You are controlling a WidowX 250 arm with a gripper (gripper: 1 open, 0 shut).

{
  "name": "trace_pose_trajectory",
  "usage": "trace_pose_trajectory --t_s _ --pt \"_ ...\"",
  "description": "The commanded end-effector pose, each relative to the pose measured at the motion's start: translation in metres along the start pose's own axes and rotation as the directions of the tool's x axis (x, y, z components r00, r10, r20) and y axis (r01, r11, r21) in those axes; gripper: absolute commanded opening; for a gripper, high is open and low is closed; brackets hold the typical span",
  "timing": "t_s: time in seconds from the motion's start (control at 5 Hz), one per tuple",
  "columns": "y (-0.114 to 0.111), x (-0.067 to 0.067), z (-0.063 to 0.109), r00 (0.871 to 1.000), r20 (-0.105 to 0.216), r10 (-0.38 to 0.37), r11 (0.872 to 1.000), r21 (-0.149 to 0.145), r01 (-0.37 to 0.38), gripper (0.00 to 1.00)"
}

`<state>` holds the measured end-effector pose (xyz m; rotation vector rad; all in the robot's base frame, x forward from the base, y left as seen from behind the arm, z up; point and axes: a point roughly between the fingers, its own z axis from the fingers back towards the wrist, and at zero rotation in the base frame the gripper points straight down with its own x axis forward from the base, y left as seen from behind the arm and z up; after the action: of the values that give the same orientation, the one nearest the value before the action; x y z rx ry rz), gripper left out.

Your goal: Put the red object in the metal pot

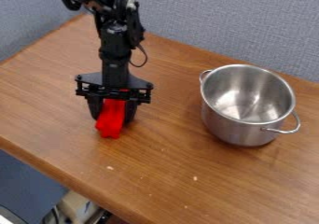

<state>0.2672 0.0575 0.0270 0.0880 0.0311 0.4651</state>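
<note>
The red object (pixel 112 122) lies on the wooden table, left of centre, with its near end showing below the hand. My gripper (pixel 112 106) points straight down over it, one black finger (pixel 91 104) on each long side. The fingers stand close beside the block, and I cannot make out whether they press on it. The block rests on the table. The metal pot (pixel 245 127) stands upright to the right, about a hand's width from the gripper, with nothing inside it.
The wooden table (pixel 187 186) has its front edge running diagonally across the lower left. A grey wall rises behind it. The black arm (pixel 112 27) reaches in from the upper left, with a cable hanging beside it.
</note>
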Motion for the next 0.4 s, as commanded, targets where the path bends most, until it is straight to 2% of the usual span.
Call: trace_pose_trajectory --t_s 0.0,0.2 --pt "-0.0109 0.0003 0.016 0.999 0.041 -0.016 1.0 -0.014 0.016 0.0" --pt "-0.0179 -0.0033 0.0228 0.998 0.049 -0.027 0.999 -0.018 0.028 0.0"
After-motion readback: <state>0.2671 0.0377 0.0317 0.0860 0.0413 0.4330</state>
